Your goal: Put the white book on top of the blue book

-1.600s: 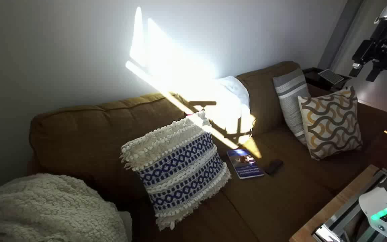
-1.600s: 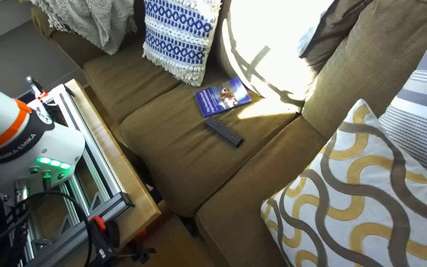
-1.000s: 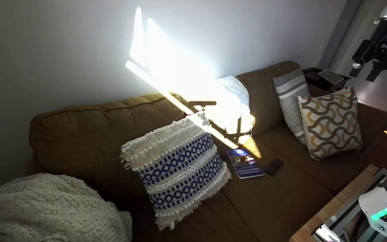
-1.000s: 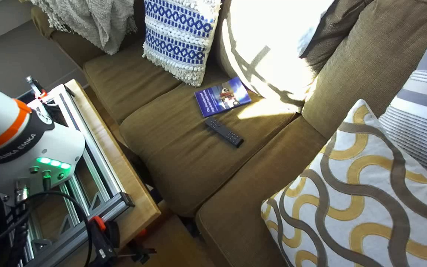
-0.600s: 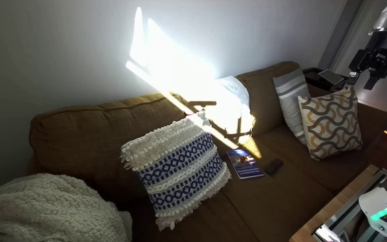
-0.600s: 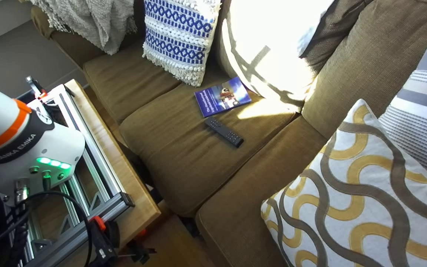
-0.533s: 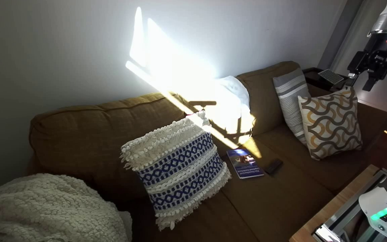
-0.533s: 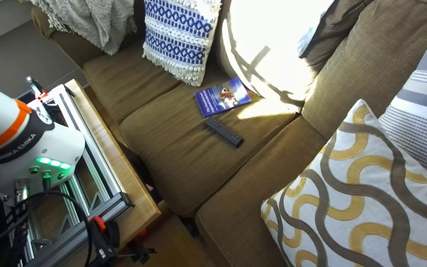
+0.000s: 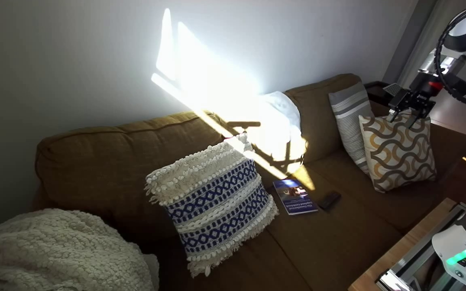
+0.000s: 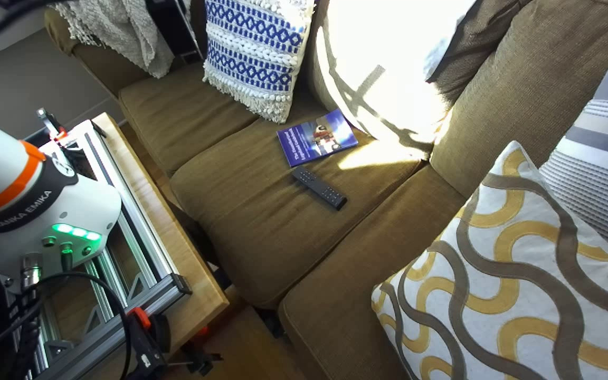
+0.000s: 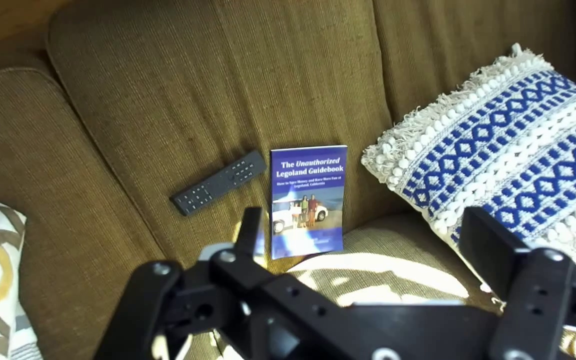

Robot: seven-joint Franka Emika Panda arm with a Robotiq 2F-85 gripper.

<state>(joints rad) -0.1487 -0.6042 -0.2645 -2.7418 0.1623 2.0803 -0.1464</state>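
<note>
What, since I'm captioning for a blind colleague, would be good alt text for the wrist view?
A blue book, titled The Unauthorized Legoland Guidebook, lies flat on a brown couch beyond the robot's open gripper. A black remote lies to the book's left in the picture, a blue-and-white fringed cushion to its right.

Black remote (image 11: pixel 219 183), fringed cushion (image 9: pixel 217 207), brown sofa (image 10: pixel 254 221)

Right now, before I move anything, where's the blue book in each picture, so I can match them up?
In an exterior view: the blue book is right of centre, below mid-height.
In an exterior view: the blue book is near the middle across, above mid-height.
Wrist view: the blue book is about at the middle.
Shared landmark: the dark remote, beside the book in all three views.
</note>
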